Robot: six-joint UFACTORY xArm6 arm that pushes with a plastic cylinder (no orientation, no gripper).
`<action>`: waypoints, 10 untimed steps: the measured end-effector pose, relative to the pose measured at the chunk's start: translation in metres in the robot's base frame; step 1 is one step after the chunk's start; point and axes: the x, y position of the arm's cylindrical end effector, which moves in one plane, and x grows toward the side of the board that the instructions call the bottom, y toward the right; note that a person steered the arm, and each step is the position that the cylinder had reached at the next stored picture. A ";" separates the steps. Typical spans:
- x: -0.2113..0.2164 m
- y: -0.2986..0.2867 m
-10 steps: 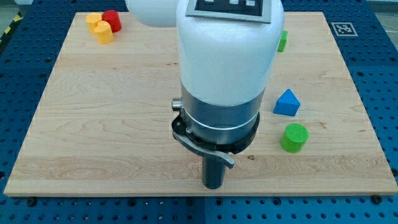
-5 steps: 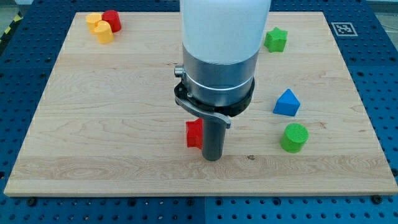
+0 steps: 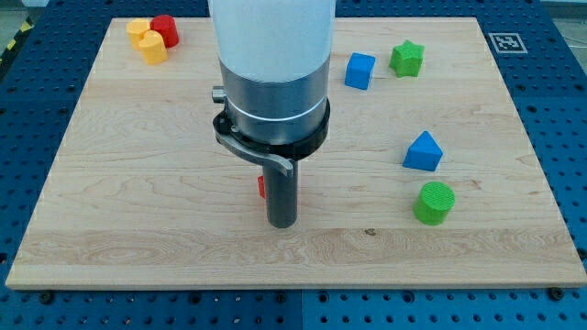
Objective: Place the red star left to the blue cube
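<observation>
My tip (image 3: 282, 223) rests on the wooden board (image 3: 119, 211) near its near edge, holding nothing; it can only push. A sliver of the red star (image 3: 261, 186) shows against the rod's left side, apparently touching it, the rest hidden behind the rod. The blue cube (image 3: 359, 71) sits well apart, far and to the right, just left of the green star (image 3: 406, 59). The star must therefore travel away and slightly rightward, so the tip likely needs to get to the star's near side. The star's shape cannot be confirmed here.
</observation>
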 end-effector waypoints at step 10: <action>-0.072 -0.051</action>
